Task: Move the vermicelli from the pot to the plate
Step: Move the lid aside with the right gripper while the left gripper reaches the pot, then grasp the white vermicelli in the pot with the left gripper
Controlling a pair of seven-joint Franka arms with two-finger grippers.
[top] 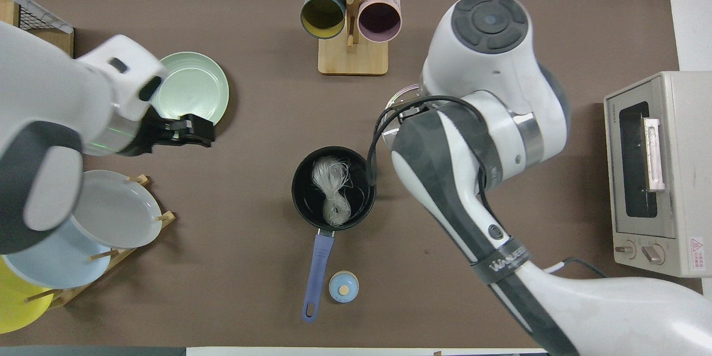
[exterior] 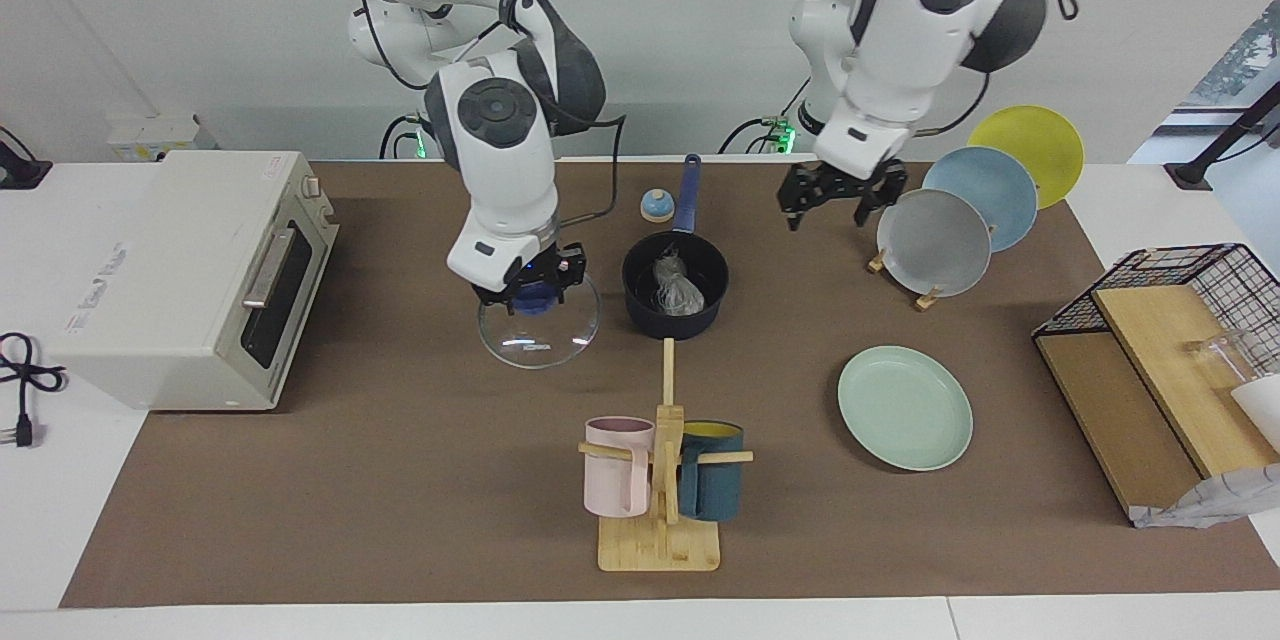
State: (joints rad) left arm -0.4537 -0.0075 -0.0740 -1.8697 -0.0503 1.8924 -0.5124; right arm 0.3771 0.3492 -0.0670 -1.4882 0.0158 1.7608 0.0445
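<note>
Vermicelli (top: 332, 192): thin glassy translucent bundle in round dark pot (exterior: 675, 305).

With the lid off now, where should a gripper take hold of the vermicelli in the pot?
Probably at the pinched middle of the vermicelli, coming straight down from above. The bundle lies flat in the pot, whose walls block any side approach, and its narrow waist suits two fingers. The open left gripper is free.

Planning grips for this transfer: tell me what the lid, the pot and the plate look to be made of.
Lid: clear, probably glass; the table shows through it and it glints. Its knob is blue.
Pot: dark navy outside, black inside, likely coated metal, though the look leaves that open; blue handle.
Plate: pale mint green, smooth and matte; plastic or glazed ceramic, hard to tell.
</note>
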